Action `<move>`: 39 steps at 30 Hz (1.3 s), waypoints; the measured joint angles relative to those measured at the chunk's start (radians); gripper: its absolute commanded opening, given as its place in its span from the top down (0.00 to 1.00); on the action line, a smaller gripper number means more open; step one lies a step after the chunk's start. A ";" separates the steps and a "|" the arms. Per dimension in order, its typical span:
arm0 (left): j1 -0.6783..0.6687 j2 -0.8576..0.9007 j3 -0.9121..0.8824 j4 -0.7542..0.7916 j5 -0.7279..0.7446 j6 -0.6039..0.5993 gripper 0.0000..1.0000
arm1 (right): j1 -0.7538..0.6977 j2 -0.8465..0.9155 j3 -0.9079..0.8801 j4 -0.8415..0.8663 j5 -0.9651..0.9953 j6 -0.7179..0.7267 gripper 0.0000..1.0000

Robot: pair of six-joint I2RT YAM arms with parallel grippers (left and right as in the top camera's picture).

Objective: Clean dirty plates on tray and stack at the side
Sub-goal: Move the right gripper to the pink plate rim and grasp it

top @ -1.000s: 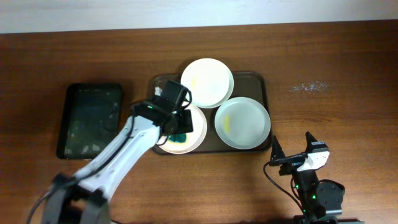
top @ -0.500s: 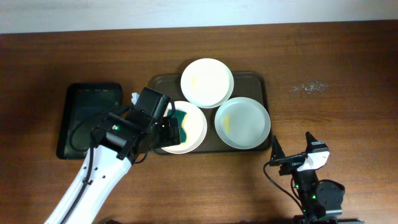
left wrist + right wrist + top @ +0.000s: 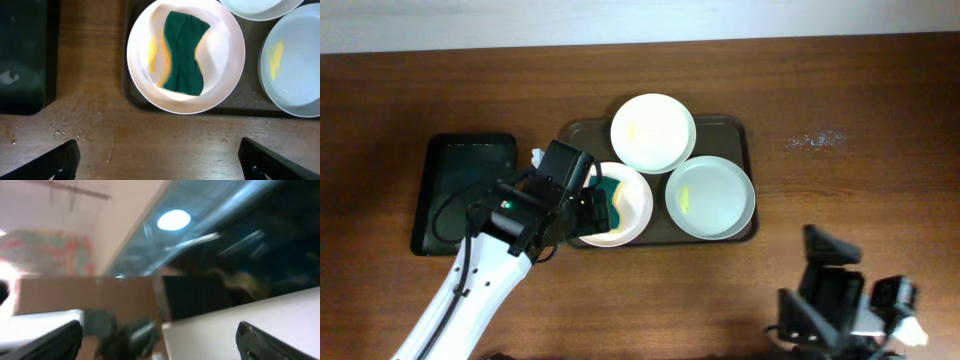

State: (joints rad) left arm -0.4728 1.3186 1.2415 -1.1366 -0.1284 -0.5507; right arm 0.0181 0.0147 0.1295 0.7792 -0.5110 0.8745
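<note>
Plates [image 3: 710, 197], three in all, sit on the tray [image 3: 732, 124]. The left hand [image 3: 160, 157] has its fingers spread wide and empty. Just ahead of it, the nearest plate [image 3: 225, 60] carries a green-and-yellow sponge [image 3: 185, 55]. Another plate to its right shows a yellow smear. The right hand [image 3: 160, 340] is spread open too, well away above the counter [image 3: 840, 80].

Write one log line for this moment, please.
left gripper: open, empty | sponge: lying in plate on tray | right gripper: open
</note>
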 measured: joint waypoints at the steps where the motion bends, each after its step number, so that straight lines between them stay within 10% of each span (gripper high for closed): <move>1: 0.000 0.000 0.000 -0.002 0.000 0.000 0.01 | 0.000 0.012 0.109 -0.096 0.048 -0.029 0.02; 4: 0.000 0.001 -0.001 0.003 -0.002 0.000 0.01 | -0.001 0.089 0.523 -0.643 0.105 -0.266 0.02; 10: 0.000 0.001 -0.001 0.000 -0.003 0.000 0.01 | -0.002 0.807 1.405 -1.778 0.026 -0.647 0.02; 12: 0.000 0.001 -0.001 0.002 -0.003 0.000 0.01 | -0.003 0.975 1.557 -1.928 -0.060 -0.666 0.02; 17: 0.000 0.001 -0.001 0.003 -0.003 0.000 0.01 | 0.028 1.145 1.590 -1.971 -0.261 -0.675 0.18; 21: 0.000 0.001 -0.001 0.003 -0.003 0.000 0.01 | 0.349 1.355 1.598 -2.059 0.200 -0.577 0.43; 23: 0.000 0.001 -0.001 0.000 -0.003 0.000 0.00 | 0.449 1.508 1.600 -2.053 0.337 -0.511 0.71; 28: 0.000 0.008 -0.001 0.002 -0.003 0.000 0.12 | 0.490 1.915 1.596 -1.908 0.372 -0.434 0.71; 39: 0.116 0.208 -0.001 0.031 0.002 0.013 0.08 | 0.491 2.139 1.596 -1.798 0.343 -0.505 0.70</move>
State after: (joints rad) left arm -0.3573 1.5269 1.2404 -1.1057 -0.1265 -0.5381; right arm 0.5087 2.1532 1.7252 -1.0183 -0.1684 0.3698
